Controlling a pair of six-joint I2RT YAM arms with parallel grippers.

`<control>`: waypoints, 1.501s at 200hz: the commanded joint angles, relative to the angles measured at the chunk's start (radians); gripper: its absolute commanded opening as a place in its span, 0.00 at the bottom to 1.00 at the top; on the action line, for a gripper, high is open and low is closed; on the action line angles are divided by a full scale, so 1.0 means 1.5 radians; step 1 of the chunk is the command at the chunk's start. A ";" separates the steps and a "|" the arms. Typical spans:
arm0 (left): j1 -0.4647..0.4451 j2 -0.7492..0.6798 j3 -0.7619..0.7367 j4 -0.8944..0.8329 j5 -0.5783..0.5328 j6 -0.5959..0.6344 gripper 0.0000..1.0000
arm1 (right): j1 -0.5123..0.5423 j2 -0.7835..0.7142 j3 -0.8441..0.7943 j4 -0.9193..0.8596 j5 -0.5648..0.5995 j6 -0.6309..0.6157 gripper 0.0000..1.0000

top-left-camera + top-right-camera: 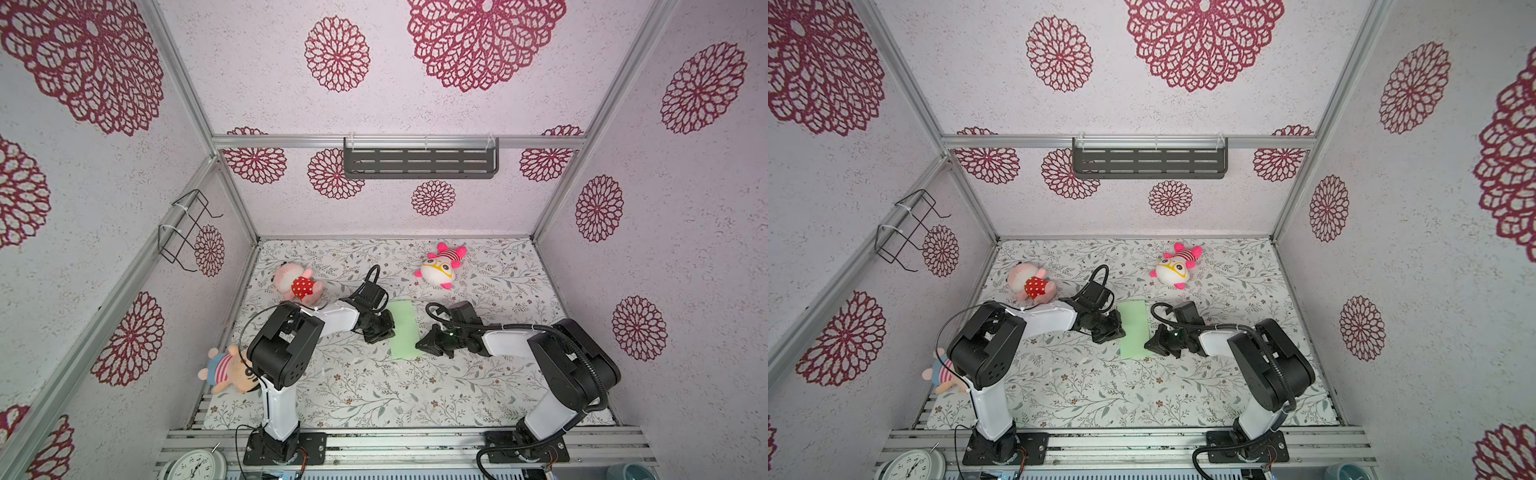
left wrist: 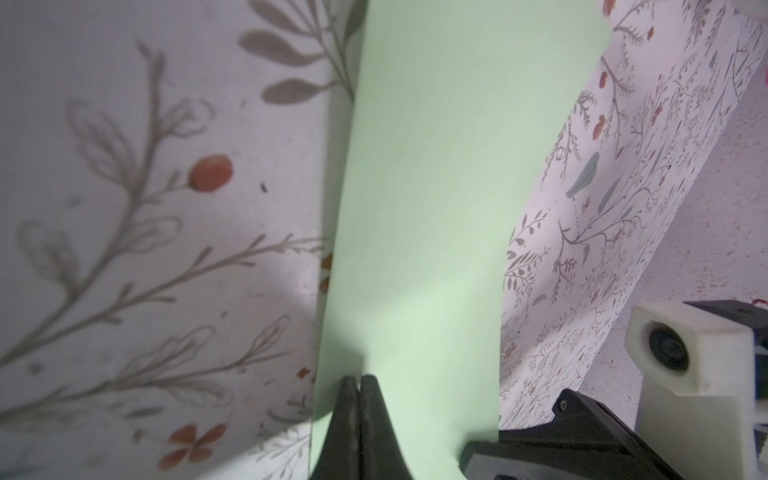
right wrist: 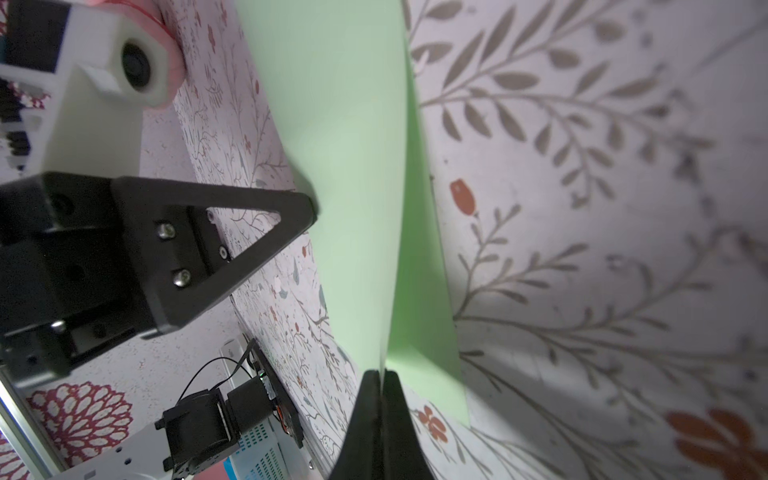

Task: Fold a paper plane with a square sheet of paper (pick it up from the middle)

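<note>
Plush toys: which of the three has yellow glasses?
The white plush toy with pink limbs, at the back right. Of the others, one wears a red dotted dress, one a striped shirt.

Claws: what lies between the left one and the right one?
Only the paper, folded to a strip, as both top views show. The left claw and right claw each touch a long edge.

1. Right gripper (image 3: 380,376), jaws together, pinches the raised top layer of the folded green paper sheet (image 3: 349,166).
2. Left gripper (image 3: 305,214) sits at the sheet's opposite edge.
3. Floral tablecloth (image 3: 582,249) lies under the sheet.
</note>
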 commanded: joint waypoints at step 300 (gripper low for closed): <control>0.028 0.015 0.130 -0.095 0.022 0.072 0.12 | 0.050 0.103 0.118 0.054 0.019 -0.057 0.04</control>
